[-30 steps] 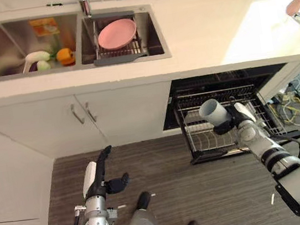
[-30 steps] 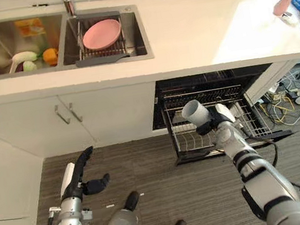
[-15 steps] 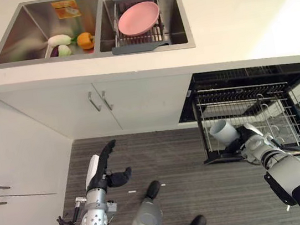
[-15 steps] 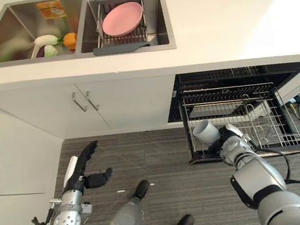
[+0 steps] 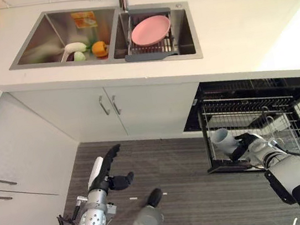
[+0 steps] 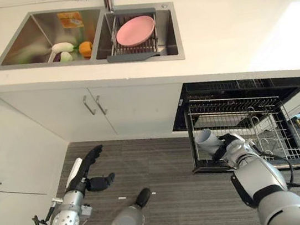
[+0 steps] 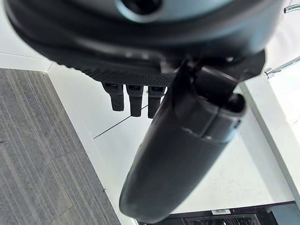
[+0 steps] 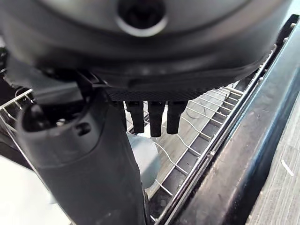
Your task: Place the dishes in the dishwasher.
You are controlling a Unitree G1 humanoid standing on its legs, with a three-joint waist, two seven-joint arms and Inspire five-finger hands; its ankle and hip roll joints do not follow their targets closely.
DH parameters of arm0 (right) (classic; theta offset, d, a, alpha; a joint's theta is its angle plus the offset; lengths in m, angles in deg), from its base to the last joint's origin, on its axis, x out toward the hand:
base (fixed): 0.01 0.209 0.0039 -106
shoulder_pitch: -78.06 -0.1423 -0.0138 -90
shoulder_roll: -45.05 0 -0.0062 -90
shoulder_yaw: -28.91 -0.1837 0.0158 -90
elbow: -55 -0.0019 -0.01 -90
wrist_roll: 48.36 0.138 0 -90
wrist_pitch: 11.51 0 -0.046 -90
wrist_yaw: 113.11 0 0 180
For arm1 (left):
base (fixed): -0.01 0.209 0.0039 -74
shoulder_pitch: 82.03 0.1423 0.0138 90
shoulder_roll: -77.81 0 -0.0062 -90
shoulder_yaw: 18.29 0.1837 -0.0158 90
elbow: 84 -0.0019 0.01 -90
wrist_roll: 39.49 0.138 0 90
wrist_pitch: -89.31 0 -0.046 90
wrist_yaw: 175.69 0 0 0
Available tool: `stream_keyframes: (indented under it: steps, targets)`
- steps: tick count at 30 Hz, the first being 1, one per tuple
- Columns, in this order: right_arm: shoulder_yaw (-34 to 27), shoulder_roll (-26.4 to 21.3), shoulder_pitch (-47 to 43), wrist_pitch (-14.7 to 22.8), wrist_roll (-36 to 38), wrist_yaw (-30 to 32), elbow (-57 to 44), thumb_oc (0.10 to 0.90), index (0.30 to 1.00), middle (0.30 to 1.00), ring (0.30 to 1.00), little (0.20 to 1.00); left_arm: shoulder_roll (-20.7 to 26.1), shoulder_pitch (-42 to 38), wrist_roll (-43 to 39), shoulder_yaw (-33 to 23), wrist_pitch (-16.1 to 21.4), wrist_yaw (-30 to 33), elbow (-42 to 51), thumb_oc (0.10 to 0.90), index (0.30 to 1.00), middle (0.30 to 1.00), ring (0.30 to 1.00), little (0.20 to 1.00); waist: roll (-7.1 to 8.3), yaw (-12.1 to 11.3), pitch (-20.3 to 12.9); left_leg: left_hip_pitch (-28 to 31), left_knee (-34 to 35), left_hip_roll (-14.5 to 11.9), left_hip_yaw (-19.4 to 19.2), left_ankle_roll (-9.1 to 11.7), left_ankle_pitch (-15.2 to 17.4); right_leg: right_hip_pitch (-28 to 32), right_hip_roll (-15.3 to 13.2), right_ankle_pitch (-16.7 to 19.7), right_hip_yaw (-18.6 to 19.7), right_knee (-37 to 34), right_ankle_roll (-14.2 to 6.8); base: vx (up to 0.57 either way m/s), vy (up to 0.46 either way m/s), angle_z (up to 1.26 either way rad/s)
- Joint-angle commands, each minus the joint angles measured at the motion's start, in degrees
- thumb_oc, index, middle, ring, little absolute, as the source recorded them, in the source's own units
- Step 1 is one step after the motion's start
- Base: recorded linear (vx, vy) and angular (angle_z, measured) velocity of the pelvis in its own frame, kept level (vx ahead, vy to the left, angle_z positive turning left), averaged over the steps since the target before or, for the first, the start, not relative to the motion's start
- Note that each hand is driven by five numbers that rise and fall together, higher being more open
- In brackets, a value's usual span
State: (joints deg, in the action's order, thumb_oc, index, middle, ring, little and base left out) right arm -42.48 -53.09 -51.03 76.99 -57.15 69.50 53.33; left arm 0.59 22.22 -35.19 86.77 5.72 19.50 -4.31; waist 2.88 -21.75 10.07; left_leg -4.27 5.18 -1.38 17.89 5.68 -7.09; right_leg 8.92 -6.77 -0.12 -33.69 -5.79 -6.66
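Cup: pale grey cylindrical cup (image 5: 221, 141) lies tilted at the front left corner of the pulled-out dishwasher rack, its open mouth turned up and to the left.
Right robot hand: right robot hand (image 5: 246, 144) has its fingers and thumb curled round the cup from the right side, low over the rack.
Rack: dark wire dishwasher rack (image 5: 286, 127) stands drawn out of the open dishwasher (image 5: 258, 83) under the white surface (image 5: 228, 34).
Left robot hand: left robot hand (image 5: 107, 171) hangs over the grey wood-look floor (image 5: 168, 160), fingers straight, thumb out to the side, holding nothing.
Plate: round pink plate (image 5: 151, 30) rests in the grey drainer rack (image 5: 151, 49) in the right basin of the steel double sink (image 5: 40, 44).
Left basin: white, green and orange items (image 5: 82, 50) lie together at its bottom.
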Motion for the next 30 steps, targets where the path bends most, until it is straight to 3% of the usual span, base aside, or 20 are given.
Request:
stream_keyframes:
  steps: [1,6,9,12,13,15,17,20,22,24,26,30]
  targets:
    - [3.9,-4.2,-0.8,1.2,1.0,1.6,-4.1,0.800,0.900,0.900,0.900,0.900,1.6,-1.6,2.1,0.3,2.9,1.0,4.2,0.800,0.900,0.900,0.900,0.900,3.23,-0.5,-2.6,-1.0,-0.2,-3.3,-5.7,3.9,1.1,2.8,-0.7,-4.9,0.8,0.8,-1.2,0.00,0.000,0.00]
    - [5.8,-5.2,-3.0,2.7,0.6,0.9,-7.8,0.800,0.900,0.900,0.900,0.900,-0.8,-2.2,1.0,-0.2,1.7,1.4,-1.0,0.800,0.900,0.900,0.900,0.900,4.43,1.2,-3.6,0.5,-0.2,-3.8,-7.0,3.8,1.6,3.4,-0.6,-4.7,2.4,0.8,-1.1,-0.01,-0.001,-0.09]
    - [7.1,-5.8,-3.9,3.6,0.6,0.4,-16.5,0.800,0.900,0.900,0.900,0.900,-1.8,-4.6,2.6,0.5,1.8,3.3,-7.9,0.800,0.900,0.900,0.900,0.900,4.58,3.5,-4.0,1.2,-0.2,-4.1,-8.1,3.6,1.5,3.4,-0.6,-4.2,3.7,0.8,-1.0,-0.03,0.013,-0.17]
    - [5.5,-7.5,0.9,0.9,-0.4,-1.2,-45.0,0.800,0.900,0.900,0.900,0.900,-3.3,-5.3,4.5,0.3,2.0,5.9,-17.4,0.800,0.900,0.900,0.900,0.900,4.15,8.2,-4.2,2.6,-0.2,-4.8,-10.9,3.5,2.4,3.2,-0.6,-4.0,6.1,0.8,-1.0,-0.05,0.033,-0.36]
    - [0.0,-5.7,5.4,-1.1,3.2,-0.9,-55.6,0.800,0.900,0.900,0.900,0.900,-4.7,-5.2,4.5,0.0,1.9,6.8,-21.6,0.800,0.900,0.900,0.900,0.900,3.52,9.7,-4.3,3.1,-0.2,-5.1,-11.8,3.4,2.5,3.0,-0.7,-3.8,7.1,0.8,-1.0,-0.06,0.072,-0.66]
    - [-6.8,0.7,17.4,-2.3,10.3,0.7,-68.8,0.800,0.900,0.900,0.900,0.900,-7.3,-5.1,3.3,0.3,2.2,8.7,-28.8,0.800,0.900,0.900,0.900,0.900,2.66,11.3,-4.5,4.0,-0.2,-5.2,-13.0,3.1,2.9,2.9,-0.8,-3.6,8.2,0.8,-1.1,-0.04,0.063,-0.69]
    - [-10.0,-0.1,22.3,-2.9,10.0,2.8,-80.9,0.800,0.900,0.900,0.900,0.900,-9.3,-4.3,1.5,-0.3,2.0,10.3,-34.2,0.800,0.900,0.900,0.900,0.900,2.13,11.4,-5.0,4.0,-0.2,-5.3,-12.9,3.0,2.7,2.8,-1.0,-3.5,8.2,0.8,-1.1,-0.01,0.014,-0.42]
    - [-12.2,1.9,29.1,2.4,12.2,5.2,-95.2,0.800,0.900,0.900,0.900,0.900,-13.4,-7.3,-1.3,-2.9,2.3,11.6,-51.4,0.800,0.900,0.900,0.900,0.900,1.77,12.0,-5.3,4.0,-0.2,-5.4,-12.6,3.4,2.4,2.9,-0.9,-3.6,7.8,0.8,-0.9,-0.03,-0.016,-0.10]
    - [-12.1,1.5,32.9,6.6,13.2,4.3,-103.4,0.800,0.900,0.900,0.900,0.900,-14.4,-8.2,-2.0,-5.1,2.4,11.8,-57.4,0.800,0.900,0.900,0.900,0.900,1.52,12.3,-5.5,3.6,-0.2,-5.6,-12.6,3.8,2.1,2.8,-0.9,-3.7,7.5,0.8,-0.8,-0.03,-0.022,0.27]
    - [-11.5,3.1,35.6,12.4,16.6,4.3,-109.5,0.800,0.900,0.900,0.900,0.900,-14.5,-8.2,-2.1,-6.2,2.9,12.1,-59.7,0.800,0.900,0.900,0.900,0.900,1.14,12.7,-5.3,3.4,-0.2,-5.7,-12.7,4.1,1.8,2.6,-0.8,-3.6,7.4,0.8,-0.8,-0.04,-0.030,0.10]
    - [-10.2,1.3,35.6,16.6,16.4,3.7,-112.9,0.800,0.900,0.900,0.900,0.900,-14.4,-7.4,-2.8,-7.4,4.2,11.9,-59.9,0.800,0.900,0.900,0.900,0.900,0.63,12.5,-5.1,3.1,-0.2,-6.1,-12.7,4.7,1.3,2.3,-0.4,-3.6,7.5,0.8,-0.7,-0.06,-0.029,0.04]
    - [-8.3,-0.8,32.3,20.4,16.5,3.7,-114.7,0.800,0.900,0.900,0.900,0.900,-14.2,-7.2,-5.3,-8.9,5.5,12.0,-59.3,0.800,0.900,0.900,0.900,0.900,-0.35,11.6,-4.6,2.6,-0.2,-6.3,-12.5,5.1,0.5,1.9,-0.2,-3.3,7.4,0.8,-0.7,-0.04,-0.033,0.12]
